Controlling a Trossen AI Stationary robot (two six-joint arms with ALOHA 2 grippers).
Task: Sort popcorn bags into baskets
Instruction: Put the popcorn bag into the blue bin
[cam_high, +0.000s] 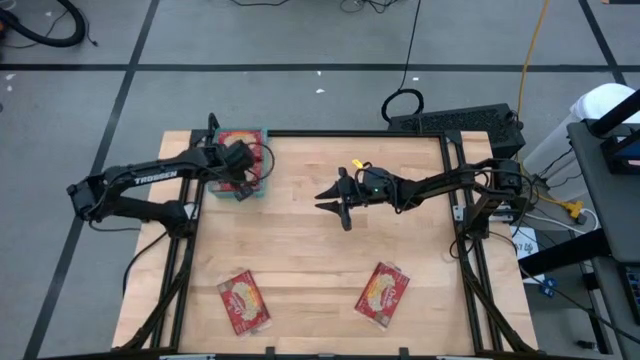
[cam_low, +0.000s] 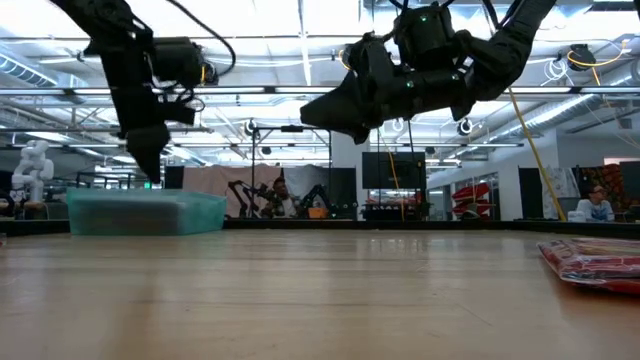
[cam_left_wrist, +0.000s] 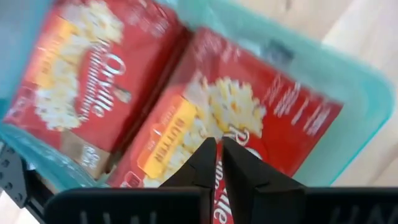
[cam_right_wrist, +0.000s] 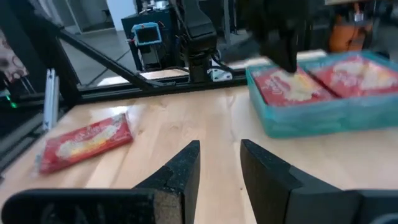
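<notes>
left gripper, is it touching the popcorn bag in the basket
Cannot tell. The left wrist view shows the left gripper nearly shut over a popcorn bag in the basket, but neither contact nor gap is plain.

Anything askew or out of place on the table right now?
Nothing damaged or spilled. Two popcorn bags lie loose near the table's front edge, both angled, not yet sorted. The teal basket holds bags neatly side by side under the left gripper, whose fingers look shut. The right gripper hovers mid-table, empty.

Black arms (cam_high: 150, 180), white TROSSEN lettering (cam_high: 155, 177)
</notes>
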